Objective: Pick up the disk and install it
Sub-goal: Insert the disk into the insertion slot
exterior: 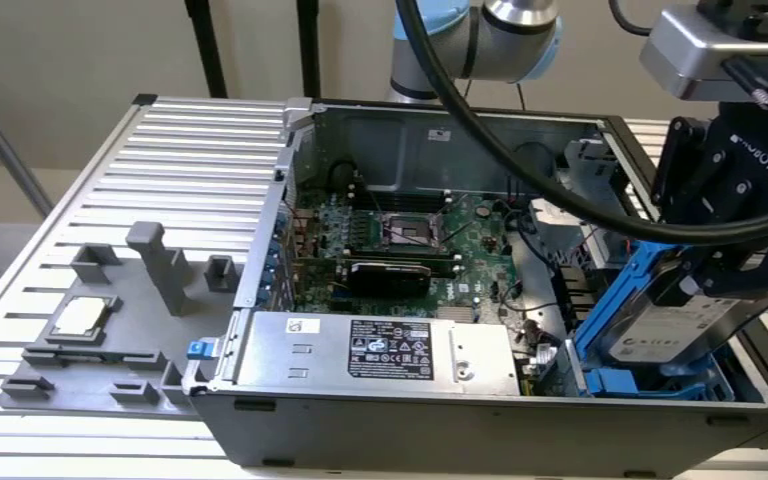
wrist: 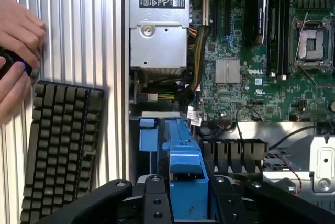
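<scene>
Blue-railed disk (exterior: pixel 671 325), pinched between your gripper's (wrist: pixel 188 203) jaws, tilts edge-down, likely to line up with the drive bay (exterior: pixel 611 383).

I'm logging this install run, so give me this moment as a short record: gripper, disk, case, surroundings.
gripper: shut on the disk
disk: tilted, lower end at the blue drive bay, not lying flat
case: open; motherboard and power supply exposed
fixture: grey, holds a square chip, at the exterior view's left of the case
nearby: keyboard; a person's hands beside it
</scene>
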Robot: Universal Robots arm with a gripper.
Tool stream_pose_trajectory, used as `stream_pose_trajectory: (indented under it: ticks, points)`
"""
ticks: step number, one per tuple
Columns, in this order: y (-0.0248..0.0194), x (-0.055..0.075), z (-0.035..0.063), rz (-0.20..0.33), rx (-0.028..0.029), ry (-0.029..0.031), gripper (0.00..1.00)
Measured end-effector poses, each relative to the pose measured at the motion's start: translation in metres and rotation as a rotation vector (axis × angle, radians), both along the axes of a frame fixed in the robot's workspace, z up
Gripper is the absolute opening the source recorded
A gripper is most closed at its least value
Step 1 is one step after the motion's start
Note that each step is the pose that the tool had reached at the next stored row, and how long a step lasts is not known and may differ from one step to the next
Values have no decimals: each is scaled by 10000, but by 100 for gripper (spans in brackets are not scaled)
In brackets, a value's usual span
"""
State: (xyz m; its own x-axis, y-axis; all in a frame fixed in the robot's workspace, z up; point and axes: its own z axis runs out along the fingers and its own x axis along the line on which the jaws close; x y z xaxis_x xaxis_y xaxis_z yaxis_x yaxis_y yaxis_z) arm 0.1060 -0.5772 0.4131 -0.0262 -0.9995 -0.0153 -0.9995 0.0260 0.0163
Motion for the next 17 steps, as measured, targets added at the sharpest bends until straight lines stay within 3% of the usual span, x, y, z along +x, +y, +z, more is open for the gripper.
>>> stream_pose_trajectory:
  ticks: [17]
  points:
    - [32,0,-258,78,17,0,0]
